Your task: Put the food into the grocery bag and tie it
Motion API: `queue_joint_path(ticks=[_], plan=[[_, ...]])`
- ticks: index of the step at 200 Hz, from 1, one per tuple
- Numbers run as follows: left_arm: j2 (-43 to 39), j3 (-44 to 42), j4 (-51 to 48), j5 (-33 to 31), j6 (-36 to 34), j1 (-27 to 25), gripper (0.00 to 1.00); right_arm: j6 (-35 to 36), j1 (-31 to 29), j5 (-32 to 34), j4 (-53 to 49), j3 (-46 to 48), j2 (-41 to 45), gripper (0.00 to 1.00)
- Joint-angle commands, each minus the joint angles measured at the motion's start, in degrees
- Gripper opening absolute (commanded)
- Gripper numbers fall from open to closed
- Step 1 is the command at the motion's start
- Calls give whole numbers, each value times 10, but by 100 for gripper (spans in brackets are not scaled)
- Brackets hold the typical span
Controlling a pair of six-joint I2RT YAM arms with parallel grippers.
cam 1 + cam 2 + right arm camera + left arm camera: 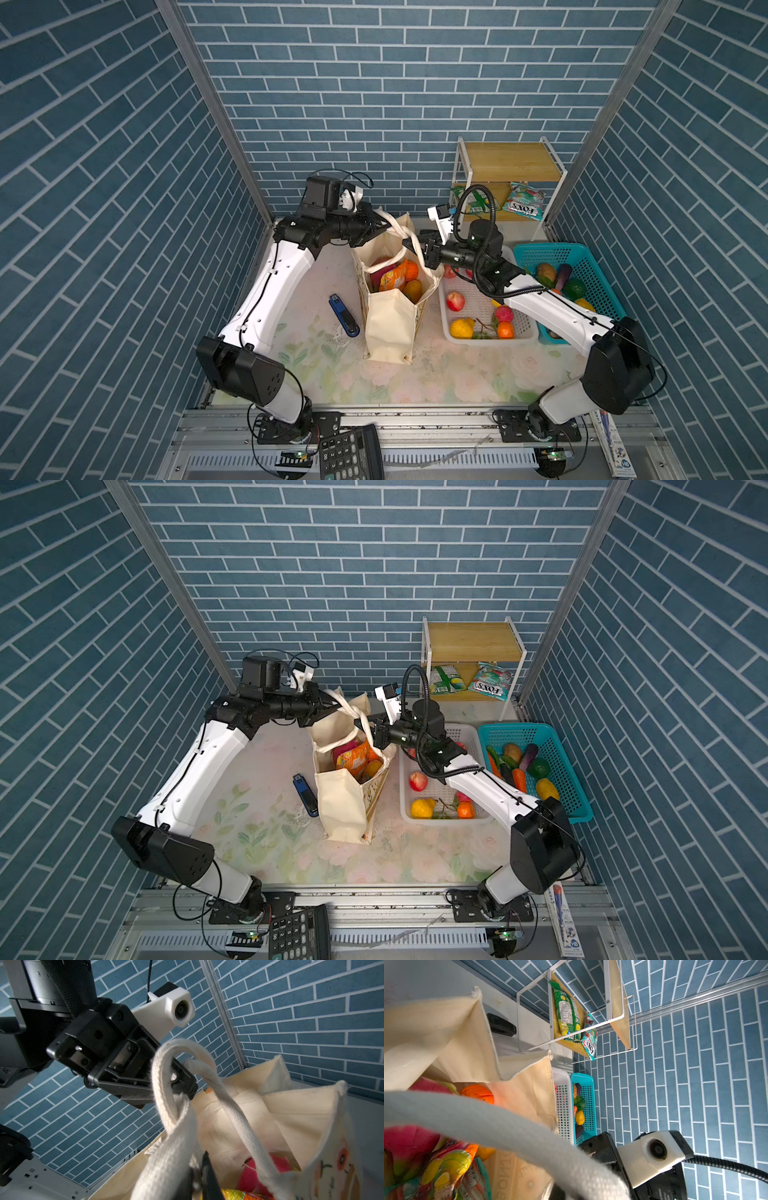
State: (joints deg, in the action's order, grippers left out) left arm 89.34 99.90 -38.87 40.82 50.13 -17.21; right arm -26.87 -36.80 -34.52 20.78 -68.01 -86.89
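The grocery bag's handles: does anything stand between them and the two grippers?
Nothing visible does. The left gripper and the right gripper are each shut on the white strap handles above the mouth of the grocery bag, and the straps cross between them. The food lies inside the bag.

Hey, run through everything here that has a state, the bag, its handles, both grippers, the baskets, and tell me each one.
grocery bag, upright, mouth open
food, inside the bag
strap handles, crossed above the mouth, looped loosely, not knotted tight
left gripper, shut on the strap handles
right gripper, shut on the strap handles
white basket, holding fruit
teal basket, holding vegetables
stapler, closed, lying flat
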Motion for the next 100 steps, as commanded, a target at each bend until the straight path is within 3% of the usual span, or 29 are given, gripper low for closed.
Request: queue_joint_path(ticks=[1,49,100], plan=[[-21,13,-80,1,-44,9,0,36,11,76,-11,-10,22,0],[-13,47,-159,-19,-98,17,0,28,12,137,-10,1,38,0],[-31,46,-199,-36,-133,65,0,35,11,177,-21,13,58,0]])
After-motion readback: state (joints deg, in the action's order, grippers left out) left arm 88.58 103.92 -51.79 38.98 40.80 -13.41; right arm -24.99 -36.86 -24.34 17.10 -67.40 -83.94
